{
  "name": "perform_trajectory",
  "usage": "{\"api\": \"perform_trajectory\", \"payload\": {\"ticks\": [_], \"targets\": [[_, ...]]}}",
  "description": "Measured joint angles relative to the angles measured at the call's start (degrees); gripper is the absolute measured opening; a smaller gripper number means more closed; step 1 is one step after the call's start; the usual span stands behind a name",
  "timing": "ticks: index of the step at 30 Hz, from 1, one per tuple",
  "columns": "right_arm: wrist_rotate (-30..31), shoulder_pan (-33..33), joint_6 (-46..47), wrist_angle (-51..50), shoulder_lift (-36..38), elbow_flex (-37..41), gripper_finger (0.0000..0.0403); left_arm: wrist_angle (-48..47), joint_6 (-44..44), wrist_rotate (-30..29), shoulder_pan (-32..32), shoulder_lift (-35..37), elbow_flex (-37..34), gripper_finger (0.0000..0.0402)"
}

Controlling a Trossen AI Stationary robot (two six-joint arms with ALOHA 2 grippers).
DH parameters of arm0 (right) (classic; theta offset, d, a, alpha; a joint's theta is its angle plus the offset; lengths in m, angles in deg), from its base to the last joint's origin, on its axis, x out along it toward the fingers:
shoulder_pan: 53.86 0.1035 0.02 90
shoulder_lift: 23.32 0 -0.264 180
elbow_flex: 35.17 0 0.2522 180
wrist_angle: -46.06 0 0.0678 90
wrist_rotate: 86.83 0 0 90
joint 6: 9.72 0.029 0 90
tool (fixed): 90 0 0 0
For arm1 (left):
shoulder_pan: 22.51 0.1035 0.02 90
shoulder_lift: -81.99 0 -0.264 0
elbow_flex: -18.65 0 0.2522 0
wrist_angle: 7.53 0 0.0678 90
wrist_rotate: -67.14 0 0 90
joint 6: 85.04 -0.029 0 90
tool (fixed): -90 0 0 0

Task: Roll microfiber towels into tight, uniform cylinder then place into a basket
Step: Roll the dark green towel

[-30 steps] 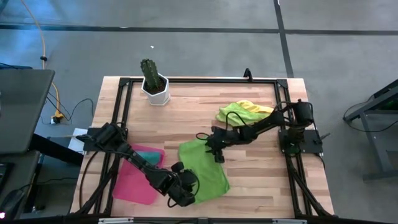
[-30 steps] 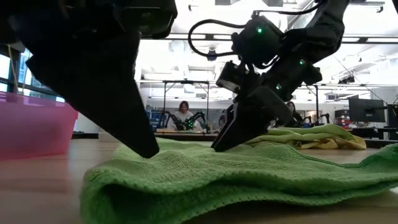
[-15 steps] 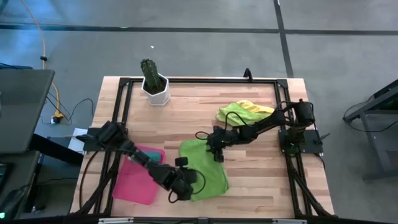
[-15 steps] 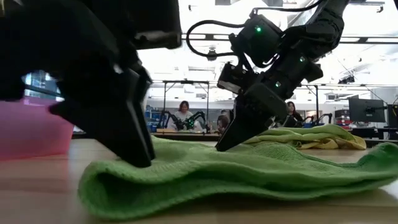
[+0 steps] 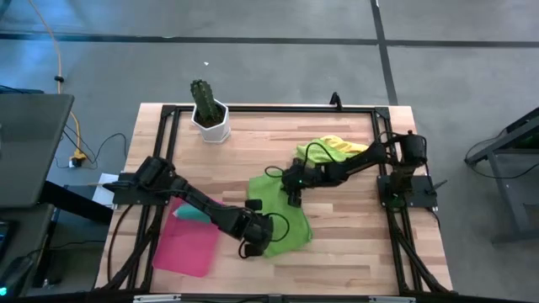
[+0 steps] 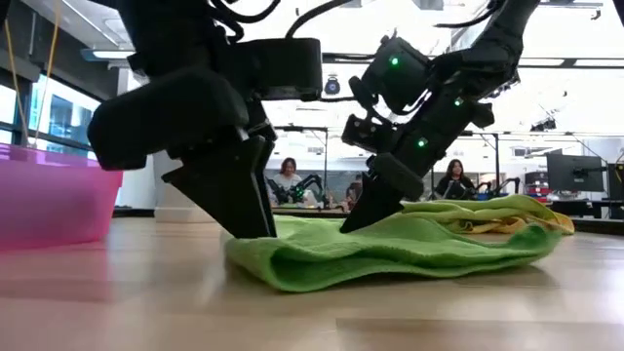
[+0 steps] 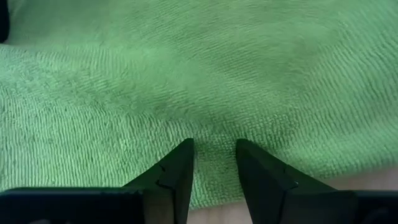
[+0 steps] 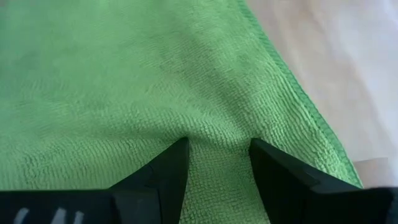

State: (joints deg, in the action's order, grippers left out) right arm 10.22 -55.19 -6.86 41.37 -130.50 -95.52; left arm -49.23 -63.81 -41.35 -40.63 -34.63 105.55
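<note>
The green towel lies bunched on the table's middle, its near-left edge folded over. My left gripper is part open on the towel's near-left part; it is the big dark one in the low view. My right gripper is part open on the towel's far part. The lime green and yellow towels lie in a heap at the far right. The teal towel lies in the pink-red basket at the near left. My left gripper rests its two parted fingers on the green towel, close to the towel's edge. The fingers come from above, slanting down. The towel rests on the table, slack, folded over on itself below them. My right gripper rests its two parted fingers on the green towel, near the hemmed edge. The fingers slant down from the table's right. The towel lies on the table, with creases running in toward the fingers.
A white pot with a cactus stands at the far left. A black frame runs round the table's edge. Bare wood shows at the near right. People sit in the room behind.
My left gripper has gone toward the table's far edge, dragging the green towel's near-left edge along, so the towel is now folded over and bunched shorter. My right gripper has gone a little toward the far edge with the towel's far part.
</note>
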Motion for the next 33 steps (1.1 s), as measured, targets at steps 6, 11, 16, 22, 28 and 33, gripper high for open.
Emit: {"api": "perform_trajectory", "payload": {"ticks": [6,11,16,22,28,33], "targets": [[-1.51,-2.67,1.19,-1.06,1.8,0.19,0.0169,-0.79,-0.4,-1.65,0.88,-0.09,-0.06,0.0113],[-2.36,-0.87,-1.42,-4.51,7.53,0.59,0.0169,-1.87,-0.87,-4.64,-0.37,0.31,-0.26,0.0113],[-3.58,2.3,-1.44,-12.75,13.35,0.36,0.0169,-2.81,-0.69,-7.04,-1.46,1.27,-0.28,0.0113],[-5.14,11.02,1.88,-20.72,17.84,0.37,0.0169,-3.75,2.17,-3.92,-3.69,2.3,1.8,0.0113],[-0.32,23.78,-5.97,-19.1,18.94,0.26,0.0169,0.04,-0.34,0.89,-8.64,3.06,3.09,0.0113],[7.5,29.75,-4.43,-12.49,14.87,0.26,0.0169,1.37,-1.22,-0.09,-12.1,2.85,2.43,0.0113]]}}
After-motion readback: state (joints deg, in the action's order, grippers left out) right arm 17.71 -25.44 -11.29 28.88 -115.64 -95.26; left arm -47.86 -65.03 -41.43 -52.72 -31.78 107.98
